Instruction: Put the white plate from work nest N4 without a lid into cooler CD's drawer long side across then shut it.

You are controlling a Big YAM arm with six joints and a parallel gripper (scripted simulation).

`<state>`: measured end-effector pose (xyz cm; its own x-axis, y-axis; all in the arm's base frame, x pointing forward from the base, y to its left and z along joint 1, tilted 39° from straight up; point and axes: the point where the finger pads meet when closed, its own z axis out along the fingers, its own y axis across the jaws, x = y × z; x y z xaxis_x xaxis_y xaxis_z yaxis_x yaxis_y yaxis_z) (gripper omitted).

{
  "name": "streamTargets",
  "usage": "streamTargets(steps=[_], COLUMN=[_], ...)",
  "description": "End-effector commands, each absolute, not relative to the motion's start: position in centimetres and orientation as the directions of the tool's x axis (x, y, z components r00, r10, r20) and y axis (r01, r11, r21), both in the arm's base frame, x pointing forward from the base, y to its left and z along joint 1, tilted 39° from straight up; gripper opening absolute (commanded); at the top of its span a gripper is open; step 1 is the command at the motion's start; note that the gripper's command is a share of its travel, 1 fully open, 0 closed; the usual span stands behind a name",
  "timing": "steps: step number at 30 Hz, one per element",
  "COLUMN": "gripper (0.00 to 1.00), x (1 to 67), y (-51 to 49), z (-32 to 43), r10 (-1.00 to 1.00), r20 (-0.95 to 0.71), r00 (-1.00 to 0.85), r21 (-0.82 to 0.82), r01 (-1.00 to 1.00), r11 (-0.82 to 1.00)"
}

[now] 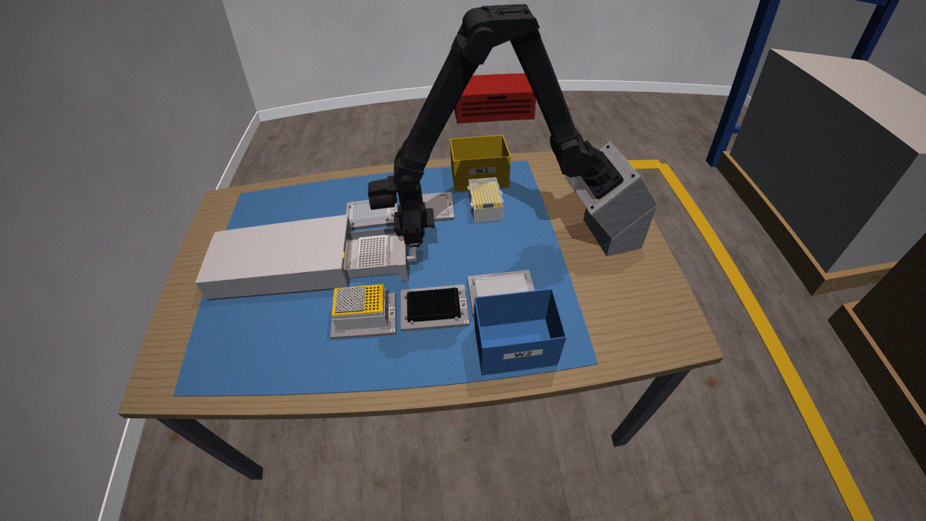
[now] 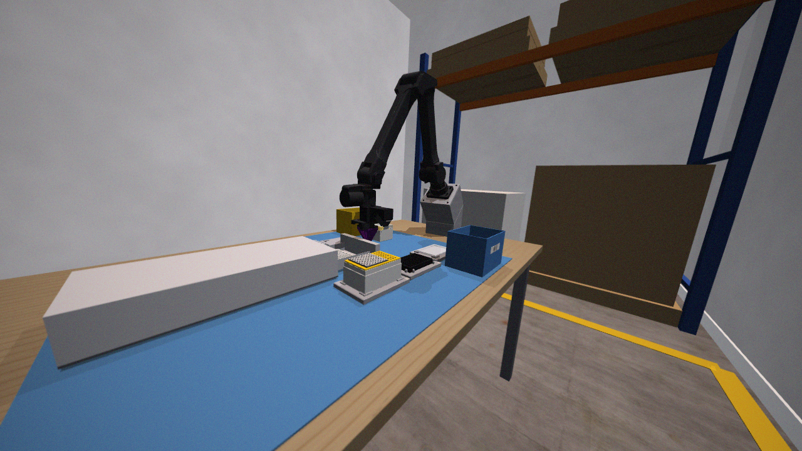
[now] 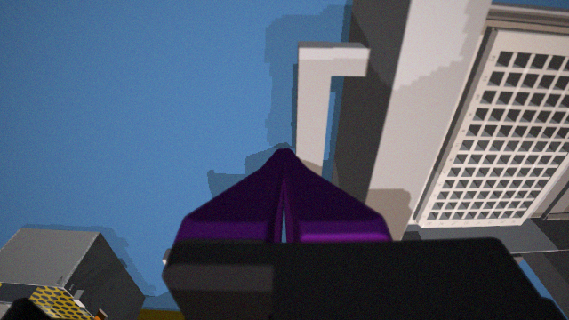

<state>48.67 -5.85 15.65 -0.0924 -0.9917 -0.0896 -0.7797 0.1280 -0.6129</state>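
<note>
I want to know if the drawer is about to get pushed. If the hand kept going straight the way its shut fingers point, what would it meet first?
Probably the blue mat: the shut hand has its tip just beside the bar handle of the open drawer. Depth is unclear, so it could slip past onto the blue mat.

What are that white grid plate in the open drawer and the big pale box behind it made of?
The white plate looks like moulded matte plastic: a regular grid of small square wells, no shine. The cooler housing could be painted metal or plastic; its flat, seamless pale grey faces leave that open. The bar handle has the same dull grey finish.
</note>
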Motion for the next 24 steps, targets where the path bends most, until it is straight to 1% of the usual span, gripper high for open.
streamTargets(steps=[1,24], gripper=[0.0,0.0], x=[51.06,50.93], y=[-5.83,-5.82], z=[17.58,17.47], r10=[-0.992,-0.992], r20=[-0.091,-0.092], r00=[-0.086,-0.088], r21=[-0.648,-0.634], r01=[-0.751,-0.763], r11=[0.124,0.126])
